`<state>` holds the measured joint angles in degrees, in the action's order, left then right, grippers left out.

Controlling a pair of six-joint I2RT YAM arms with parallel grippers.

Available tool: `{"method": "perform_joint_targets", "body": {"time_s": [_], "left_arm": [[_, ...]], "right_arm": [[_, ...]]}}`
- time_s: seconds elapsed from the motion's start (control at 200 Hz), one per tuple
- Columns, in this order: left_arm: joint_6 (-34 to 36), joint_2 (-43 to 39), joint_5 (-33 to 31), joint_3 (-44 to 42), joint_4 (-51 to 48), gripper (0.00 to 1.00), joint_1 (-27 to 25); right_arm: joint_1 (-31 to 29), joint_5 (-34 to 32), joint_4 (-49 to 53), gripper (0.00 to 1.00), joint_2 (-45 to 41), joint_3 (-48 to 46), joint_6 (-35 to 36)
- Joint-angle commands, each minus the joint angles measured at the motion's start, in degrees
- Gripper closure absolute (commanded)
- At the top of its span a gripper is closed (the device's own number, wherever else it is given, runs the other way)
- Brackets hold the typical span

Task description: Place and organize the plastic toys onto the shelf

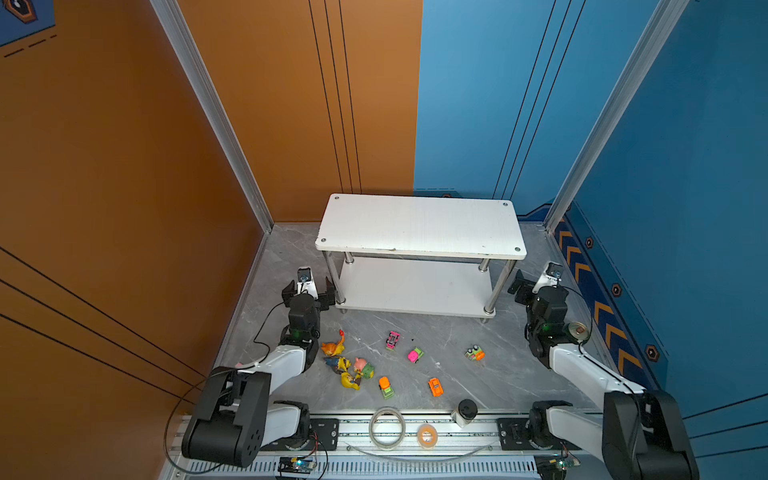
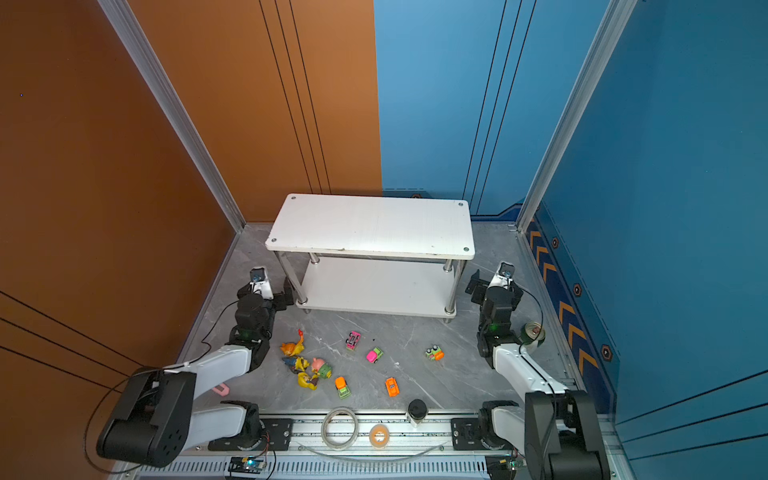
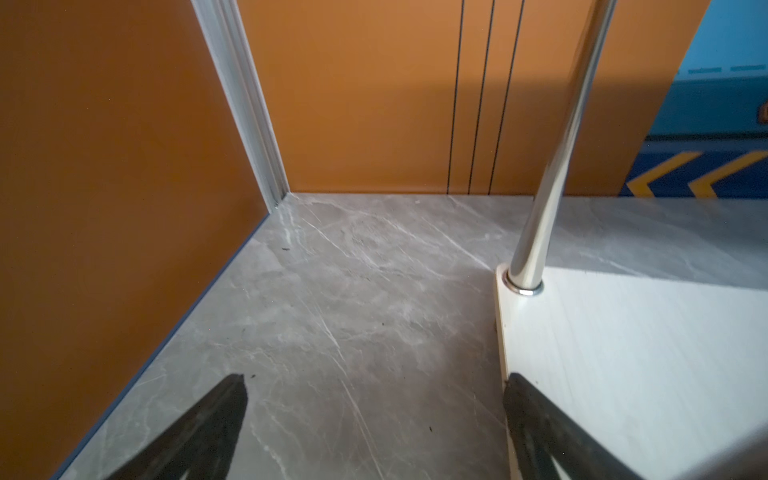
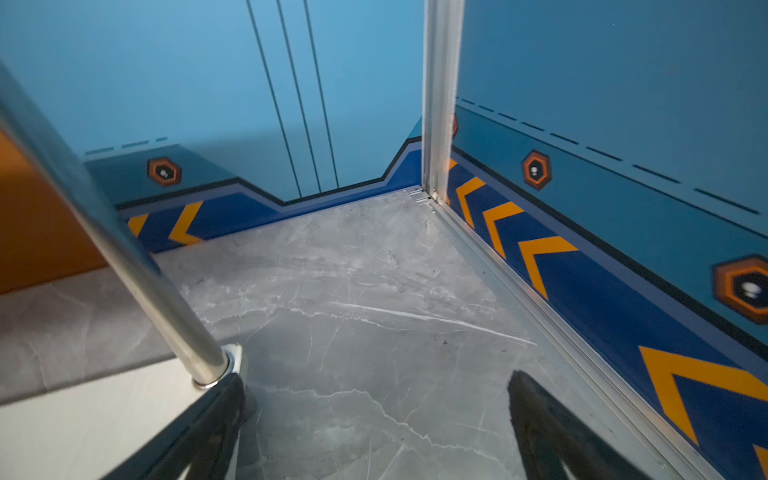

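Plastic toys point(image 1: 360, 365) lie on the worktop point(image 1: 436, 332) by the bare shelf point(image 1: 419, 226), so my left claw point(image 3: 376, 378) and right claw point(image 4: 376, 376) stand wide open and empty, ready to pick.

Robot lab cell, aluminium frame point(image 1: 210, 108), printed wall panels point(image 1: 478, 104), rail-mounted arms point(image 1: 286, 358)

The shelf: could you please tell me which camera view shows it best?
The top views are best: in both top views the shelf shows whole, two white boards on chrome posts. Each wrist view catches only a corner of the lower board and one post.
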<state>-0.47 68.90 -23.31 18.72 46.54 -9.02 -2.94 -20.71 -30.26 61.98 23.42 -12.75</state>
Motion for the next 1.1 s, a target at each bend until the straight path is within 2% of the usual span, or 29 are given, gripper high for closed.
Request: {"method": "perform_joint_targets", "body": {"time_s": [0.0, 0.11, 0.125, 0.22, 0.29, 0.345, 0.385, 0.491, 0.641, 0.766, 0.926, 1.091], "left_arm": [[-2.9, -6.0, -10.8, 0.5, -8.5, 0.02, -2.0], [-6.8, -13.5, -17.7, 2.5, -18.8, 0.02, -4.8], [-7.8, -14.7, -20.5, 2.7, -20.5, 0.02, -5.1], [-23.2, -22.9, -26.8, 4.2, -36.2, 0.02, -5.4], [-24.3, -28.9, -21.9, 3.9, -43.1, 0.02, -4.1], [-24.4, -33.2, -16.0, 2.2, -43.9, 0.02, -3.4], [-24.1, -36.0, -10.7, 0.6, -43.4, 0.02, -3.0], [-24.8, -39.3, -0.3, -0.6, -44.6, 0.02, -2.5], [-25.1, -35.2, 10.2, 1.1, -47.1, 0.02, -3.4], [-25.7, -29.9, 11.6, 1.6, -46.0, 0.02, -7.0], [-23.4, -19.2, 12.6, 3.7, -39.7, 0.0, -10.9], [-21.0, -6.8, 14.3, 9.6, -35.4, 0.12, -12.4]], "right_arm": [[-2.6, -9.5, 18.1, 0.0, -6.3, 1.7, -8.3], [-5.3, -14.2, 30.6, 0.0, -13.1, 3.8, -11.1], [-5.6, -14.0, 31.6, 0.0, -14.1, 3.9, -11.0], [-8.7, -11.9, 37.1, 0.0, -21.2, 3.1, -10.8], [-11.6, -9.2, 38.7, 0.09, -25.5, 1.9, -11.2], [-14.2, -5.8, 38.9, 0.29, -28.3, 0.8, -11.4], [-16.1, -5.0, 38.7, 0.37, -29.0, 0.4, -12.0], [-20.6, -3.9, 38.9, 0.44, -26.9, 1.3, -11.4], [-26.1, -2.9, 38.1, 0.47, -20.9, 3.4, -9.1], [-27.1, -2.0, 34.2, 0.46, -16.7, 3.4, -8.6], [-25.3, 0.4, 29.2, 0.51, -9.6, 5.3, -7.1], [-19.5, 6.6, 23.4, 0.53, -3.0, 7.4, -6.8]]}}
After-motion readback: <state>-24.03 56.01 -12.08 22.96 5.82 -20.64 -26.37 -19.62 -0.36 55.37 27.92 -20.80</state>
